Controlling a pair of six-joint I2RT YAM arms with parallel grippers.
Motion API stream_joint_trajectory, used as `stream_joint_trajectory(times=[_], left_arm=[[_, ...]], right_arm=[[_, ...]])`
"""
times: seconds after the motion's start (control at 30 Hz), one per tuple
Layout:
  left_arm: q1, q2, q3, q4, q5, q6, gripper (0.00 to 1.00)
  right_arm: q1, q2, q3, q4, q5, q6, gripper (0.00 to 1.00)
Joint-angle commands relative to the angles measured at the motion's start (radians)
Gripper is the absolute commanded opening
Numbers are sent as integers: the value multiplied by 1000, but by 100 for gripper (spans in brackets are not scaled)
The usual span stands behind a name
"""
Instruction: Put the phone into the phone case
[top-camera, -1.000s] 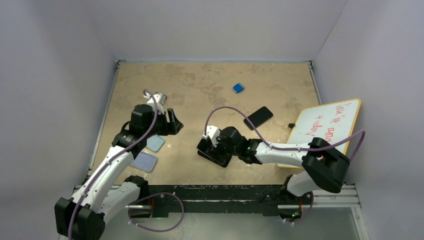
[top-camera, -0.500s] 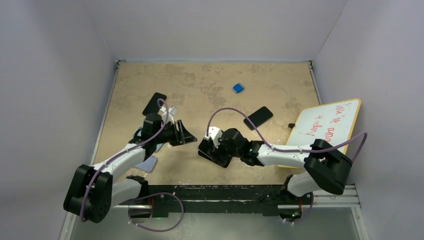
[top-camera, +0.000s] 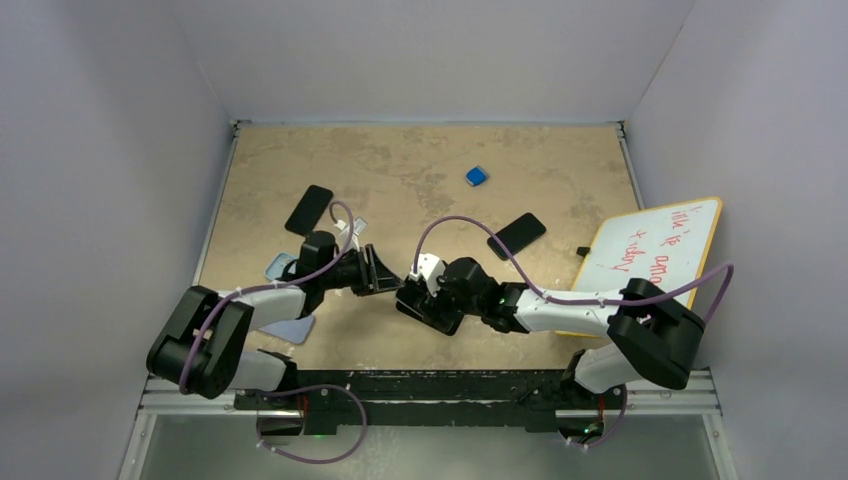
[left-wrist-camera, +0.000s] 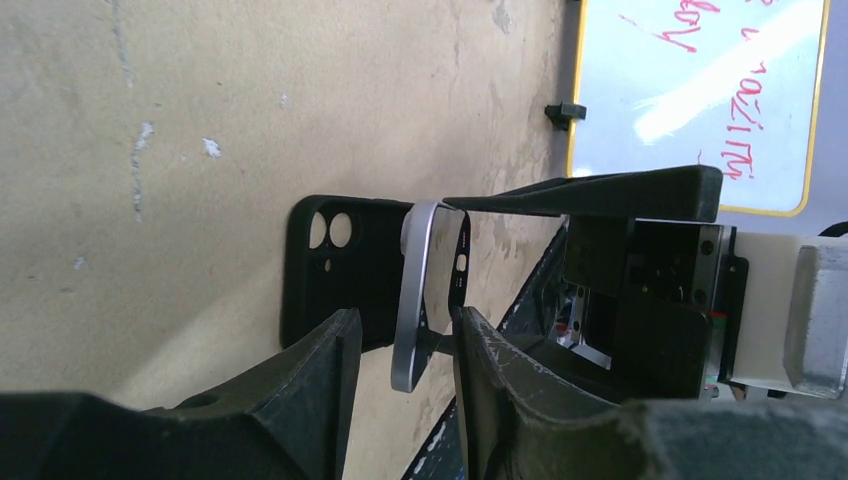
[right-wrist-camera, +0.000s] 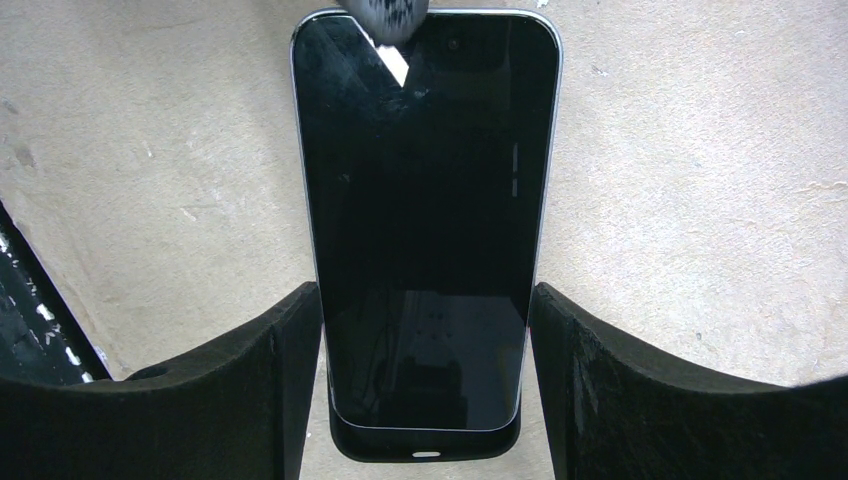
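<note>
In the right wrist view a black phone (right-wrist-camera: 425, 220) lies screen-up, its near end resting in a black phone case (right-wrist-camera: 425, 447). My right gripper (right-wrist-camera: 425, 292) is shut on the phone's sides; in the top view it (top-camera: 422, 298) sits near the table's middle front. In the left wrist view the phone (left-wrist-camera: 412, 300) shows edge-on with a silver rim, tilted up from the case (left-wrist-camera: 335, 270), whose camera holes show. My left gripper (left-wrist-camera: 400, 330) is open and straddles the phone's raised end. In the top view the left gripper (top-camera: 378, 272) meets the right one.
A second black phone (top-camera: 517, 235) lies right of centre and another black phone or case (top-camera: 309, 208) at the left. Two light blue cases (top-camera: 280, 265) (top-camera: 290, 325) lie by the left arm. A small blue object (top-camera: 477, 176) is at the back. A whiteboard (top-camera: 655, 255) leans at the right.
My left arm has swung right and down from the left side, bringing its open gripper to the phone's far end. The black item at the left came fully into view. The right gripper stayed put.
</note>
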Motion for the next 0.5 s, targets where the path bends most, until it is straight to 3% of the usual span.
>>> stream_joint_trajectory(times=[0.0,0.1,0.2,0.27,0.33,0.47], left_arm=[[-48,40,3,130,25,-36,38],[-92,58,-10,163,4,-55,33],[-107,56,-14,155,-16,-59,11],[-112,39,-17,130,-47,-44,0],[-116,22,-11,70,-87,-19,0],[-124,9,-17,13,-134,4,0]], right_arm=[[7,-42,-4,26,11,-7,71],[8,-49,-3,25,11,-10,71],[8,-57,-5,24,27,-10,73],[8,-64,-2,21,27,4,82],[8,-84,9,6,26,39,91],[8,-161,69,-58,15,232,98]])
